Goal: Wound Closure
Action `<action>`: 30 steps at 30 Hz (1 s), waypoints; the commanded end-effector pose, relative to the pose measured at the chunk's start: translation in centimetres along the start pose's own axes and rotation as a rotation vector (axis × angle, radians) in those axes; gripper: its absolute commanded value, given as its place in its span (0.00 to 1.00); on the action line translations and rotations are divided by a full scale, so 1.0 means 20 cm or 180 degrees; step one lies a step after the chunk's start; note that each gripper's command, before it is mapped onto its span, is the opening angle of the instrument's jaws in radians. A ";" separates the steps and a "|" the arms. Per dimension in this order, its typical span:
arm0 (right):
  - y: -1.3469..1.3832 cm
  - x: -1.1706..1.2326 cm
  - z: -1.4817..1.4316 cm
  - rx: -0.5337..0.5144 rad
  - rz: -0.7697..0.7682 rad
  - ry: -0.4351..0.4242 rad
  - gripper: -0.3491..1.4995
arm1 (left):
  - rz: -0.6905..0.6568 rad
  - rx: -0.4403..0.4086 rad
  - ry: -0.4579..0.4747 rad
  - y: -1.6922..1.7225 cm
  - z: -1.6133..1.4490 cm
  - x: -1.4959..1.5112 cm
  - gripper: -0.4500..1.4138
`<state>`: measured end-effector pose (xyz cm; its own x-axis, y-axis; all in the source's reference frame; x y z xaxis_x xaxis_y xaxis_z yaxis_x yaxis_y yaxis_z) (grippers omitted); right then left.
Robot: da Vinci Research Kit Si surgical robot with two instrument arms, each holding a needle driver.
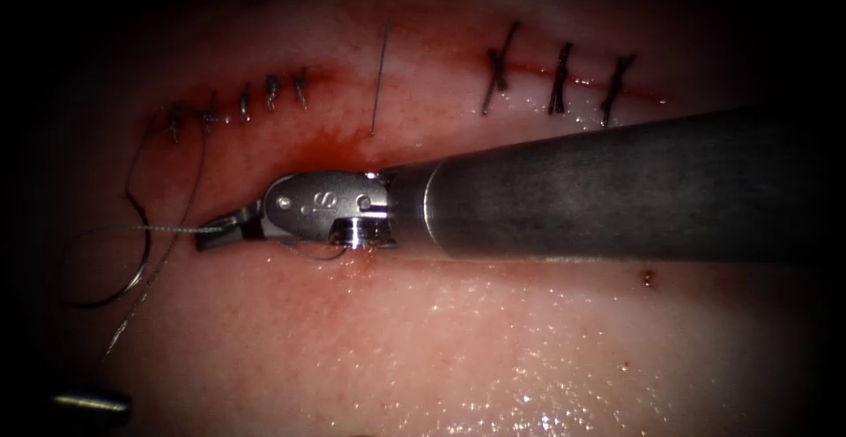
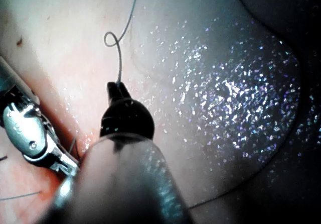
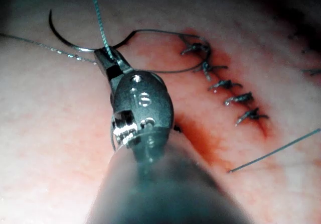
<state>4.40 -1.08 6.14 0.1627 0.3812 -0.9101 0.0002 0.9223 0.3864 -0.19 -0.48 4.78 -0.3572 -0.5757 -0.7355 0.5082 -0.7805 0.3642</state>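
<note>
My right tool's jaws (image 1: 214, 232) (image 3: 108, 61) are shut on the thread (image 1: 150, 227), close to the curved needle (image 1: 139, 265) (image 3: 62, 38). The needle lies free on the tissue (image 1: 441, 340) near the cut's left end, below the stitch row, and is not in the tissue. A second strand (image 1: 172, 243) runs from the left stitches (image 1: 242, 102) down past the needle. My left tool's shaft (image 1: 88, 402) enters low at the left. Its jaws (image 2: 116, 87) are shut on a thread (image 2: 119, 63) that curls into a small loop. The right tool (image 2: 30, 133) lies beside them.
Three dark stitches (image 1: 560, 76) close the cut's right part. A cut thread end (image 1: 379, 76) stands between the two stitch groups. Red fluid (image 1: 326, 146) pools under the middle of the cut. The right tool's shaft (image 1: 617, 190) crosses the tissue.
</note>
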 end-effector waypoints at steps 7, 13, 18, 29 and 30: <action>0.003 0.010 -0.027 -0.0150 -0.0009 0.0112 0.00 | -0.0131 -0.0204 -0.1067 0.018 -0.014 -0.033 0.00; 0.001 0.009 -0.031 -0.0141 -0.0006 0.0138 0.00 | -0.0117 -0.0258 -0.1824 0.016 -0.020 -0.050 0.00; -0.001 0.011 -0.035 -0.0117 0.0002 0.0144 0.00 | -0.0364 0.0242 -0.2096 0.013 -0.015 -0.061 0.00; -0.004 0.010 -0.045 -0.0117 -0.0001 0.0130 0.00 | -0.0419 0.0703 -0.2183 0.012 0.028 -0.067 0.00; -0.005 0.009 -0.049 -0.0137 0.0003 0.0128 0.00 | -0.0413 0.0735 -0.2207 0.013 0.035 -0.070 0.00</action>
<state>3.41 -1.00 5.74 0.1226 0.3833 -0.9154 -0.0457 0.9236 0.3806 -0.09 0.03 6.31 -0.8579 -0.4356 -0.2726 0.2755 -0.8377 0.4716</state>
